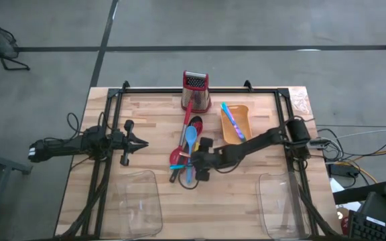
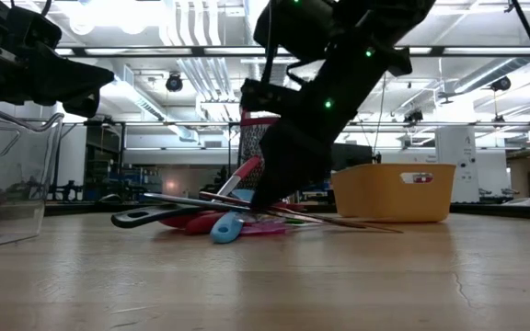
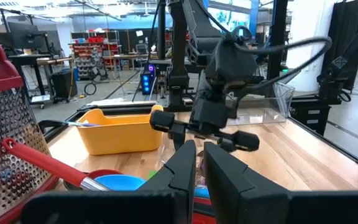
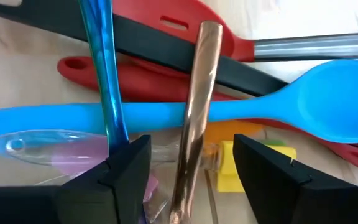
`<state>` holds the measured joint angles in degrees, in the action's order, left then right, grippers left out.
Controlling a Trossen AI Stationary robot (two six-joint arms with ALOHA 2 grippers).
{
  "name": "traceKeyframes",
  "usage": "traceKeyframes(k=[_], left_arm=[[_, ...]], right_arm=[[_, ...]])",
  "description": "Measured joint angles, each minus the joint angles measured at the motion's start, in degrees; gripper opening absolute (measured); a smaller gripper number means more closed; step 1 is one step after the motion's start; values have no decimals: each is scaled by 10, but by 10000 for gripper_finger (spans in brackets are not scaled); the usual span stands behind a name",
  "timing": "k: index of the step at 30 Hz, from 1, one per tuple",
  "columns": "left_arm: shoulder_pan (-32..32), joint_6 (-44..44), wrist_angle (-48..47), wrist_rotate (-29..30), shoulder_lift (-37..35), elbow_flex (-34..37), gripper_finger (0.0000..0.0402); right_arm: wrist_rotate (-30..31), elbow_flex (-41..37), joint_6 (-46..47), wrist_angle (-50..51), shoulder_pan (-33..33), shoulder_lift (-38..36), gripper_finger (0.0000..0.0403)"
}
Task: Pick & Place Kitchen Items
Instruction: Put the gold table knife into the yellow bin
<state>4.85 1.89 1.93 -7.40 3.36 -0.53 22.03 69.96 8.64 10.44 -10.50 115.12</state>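
at frame centre, right gripper [image 4: 191, 165] fingers spread around copper stick [image 4: 194, 112] over blue spoon [image 4: 229, 109]; left gripper [image 1: 141, 142] fingers pressed together.

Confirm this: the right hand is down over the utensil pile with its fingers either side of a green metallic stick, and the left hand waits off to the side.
Wrong colour. In the right wrist view the right hand straddles a copper stick; the left hand does wait aside.

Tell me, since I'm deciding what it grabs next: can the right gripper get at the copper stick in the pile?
Probably yes. The right gripper is open and down at the pile, its fingers either side of the copper stick, which lies on top of the blue spoon.
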Motion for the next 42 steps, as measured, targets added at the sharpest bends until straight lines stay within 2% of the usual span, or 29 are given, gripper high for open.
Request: traceKeyframes(k=[7,21,27,42], left_arm=[[0,0,0,0,0,0,39],[0,0,-1,0,0,0,39],[0,0,-2,0,0,0,39],[0,0,-2,0,0,0,39]], right_arm=[[5,-9,1,-1,0,-3,234],[-2,-29,6,2,12,-6,189],[-2,-33,6,-1,13,-6,155],[-1,-32,1,-5,13,-6,39]])
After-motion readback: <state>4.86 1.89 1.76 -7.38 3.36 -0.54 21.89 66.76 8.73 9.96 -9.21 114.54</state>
